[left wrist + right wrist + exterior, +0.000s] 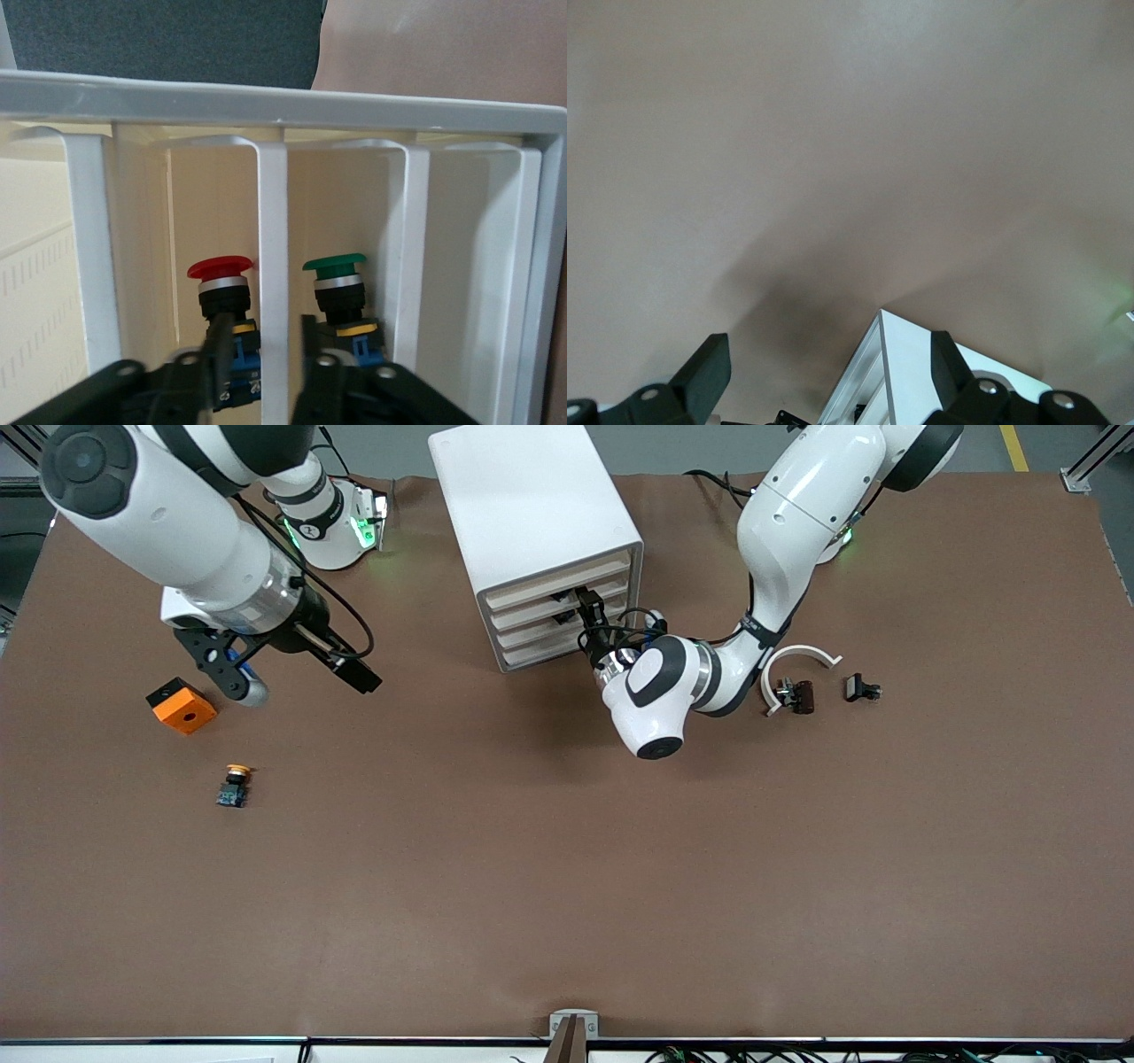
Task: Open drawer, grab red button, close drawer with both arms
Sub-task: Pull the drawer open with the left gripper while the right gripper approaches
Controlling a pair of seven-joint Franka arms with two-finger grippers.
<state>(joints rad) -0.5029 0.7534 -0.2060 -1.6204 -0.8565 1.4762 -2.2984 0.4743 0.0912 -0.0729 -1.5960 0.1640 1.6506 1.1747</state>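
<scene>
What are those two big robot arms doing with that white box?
The left arm's pincer is reaching into the white drawer cabinet, its fingers either side of a white drawer handle. A red button and a green button stand inside. The right arm is moving; its pincer hangs open over the table beside an orange cube.

— What is the big flat thing?
— A wide brown surface. It has a soft, dull look, and a few small creases show near its top edge.
— And around it?
— A grey floor with a yellow line. Silver metal bars stand at one corner, and a metal rail runs along the near edge.
</scene>
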